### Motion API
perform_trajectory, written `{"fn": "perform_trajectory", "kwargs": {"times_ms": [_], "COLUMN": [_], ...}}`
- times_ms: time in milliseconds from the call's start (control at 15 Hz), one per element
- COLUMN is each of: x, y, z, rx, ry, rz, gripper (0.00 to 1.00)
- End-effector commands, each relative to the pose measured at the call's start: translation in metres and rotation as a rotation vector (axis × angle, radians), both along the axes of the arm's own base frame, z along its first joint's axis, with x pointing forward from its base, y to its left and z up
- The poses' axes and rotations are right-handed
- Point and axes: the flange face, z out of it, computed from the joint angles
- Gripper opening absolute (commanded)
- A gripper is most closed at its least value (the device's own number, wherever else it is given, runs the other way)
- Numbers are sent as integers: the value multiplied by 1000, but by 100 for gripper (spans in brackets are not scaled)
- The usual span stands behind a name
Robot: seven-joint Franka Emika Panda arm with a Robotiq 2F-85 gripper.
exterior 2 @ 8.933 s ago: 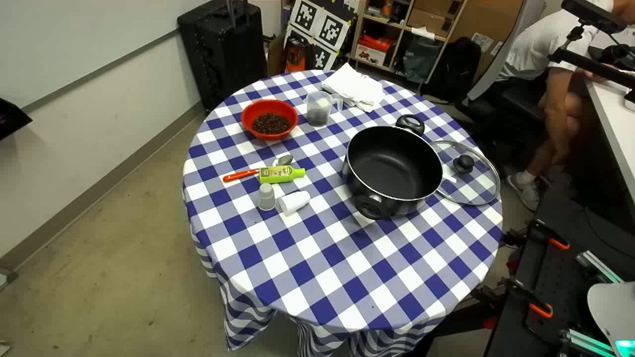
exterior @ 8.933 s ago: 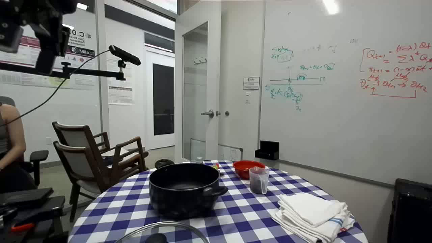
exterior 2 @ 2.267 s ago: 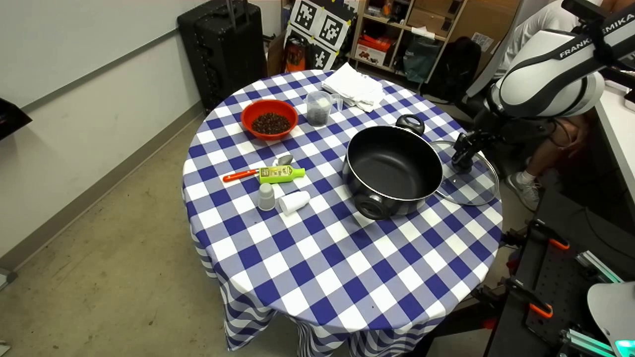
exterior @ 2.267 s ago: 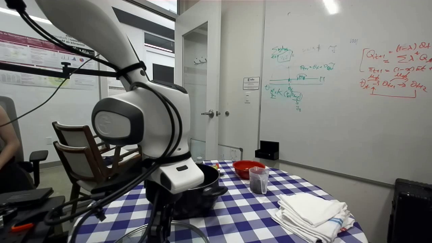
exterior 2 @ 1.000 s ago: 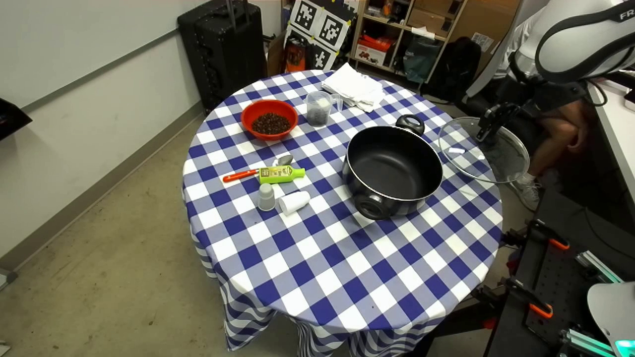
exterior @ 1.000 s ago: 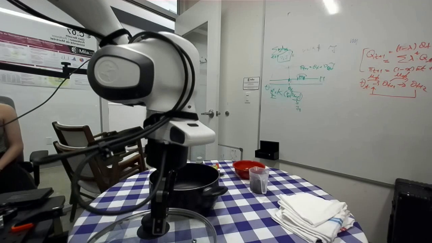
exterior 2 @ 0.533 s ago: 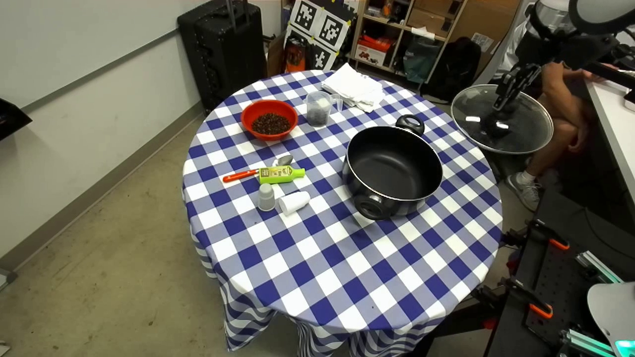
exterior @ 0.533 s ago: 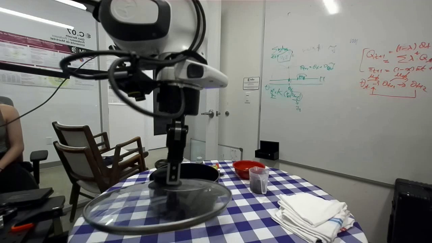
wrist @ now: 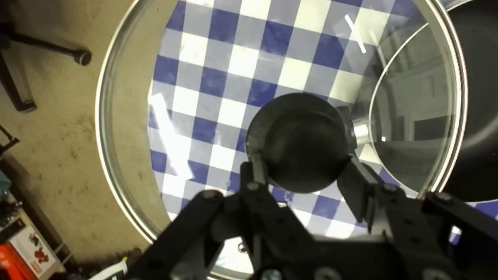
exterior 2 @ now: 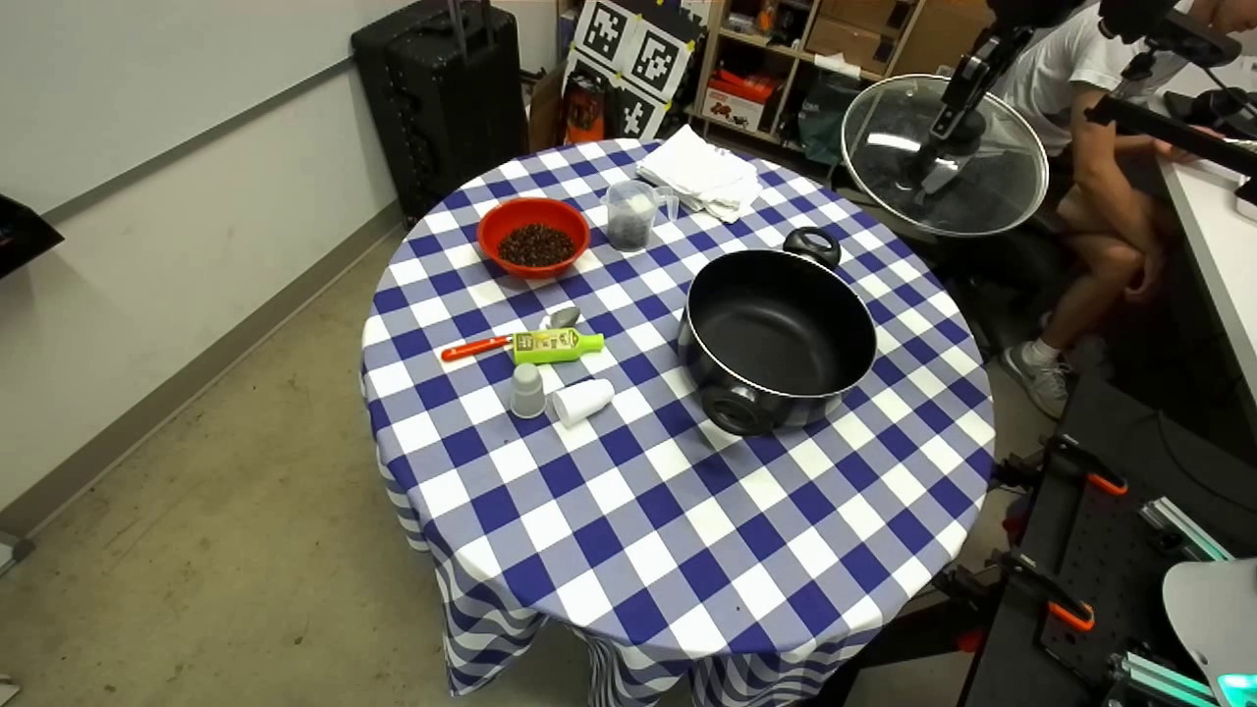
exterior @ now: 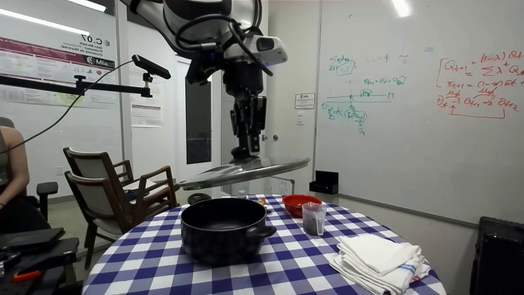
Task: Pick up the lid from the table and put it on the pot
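Note:
The round glass lid (exterior: 245, 170) with a metal rim hangs in the air, well above the table. It tilts, its left side lower in that exterior view. My gripper (wrist: 305, 167) is shut on the lid's dark knob (wrist: 307, 136), a finger on each side. The large black pot (exterior: 223, 241) stands uncovered on the checked tablecloth, its inside visible in an exterior view (exterior 2: 776, 324). There the lid (exterior 2: 894, 157) appears up and right of the pot. In the wrist view, part of the pot (wrist: 482, 97) shows through and beyond the lid's right edge.
A red bowl (exterior 2: 489, 236) of dark beans, a clear measuring cup (exterior 2: 628, 211) and folded white cloths (exterior 2: 702, 172) stand on the table. A green bottle (exterior 2: 560, 346), a red-handled spoon (exterior 2: 478, 348), a grey shaker (exterior 2: 527, 391) and a white cup (exterior 2: 584, 401) lie nearer. People sit nearby.
The gripper closed in on the lid's knob as it lay on the table. Since then the lid has risen with the gripper and moved to above pot height, now tilted.

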Motion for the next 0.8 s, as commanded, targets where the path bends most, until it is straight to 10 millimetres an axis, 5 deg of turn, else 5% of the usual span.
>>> {"fn": "perform_trajectory", "kwargs": {"times_ms": [0,467,733], "x": [29,69,77], "y": [36,130,155], "z": [16,-29,-51], "rx": [-3,75,125], "ry": [-21,-2,47], "rz": [138,323,392], "gripper": [23,23,23]}}
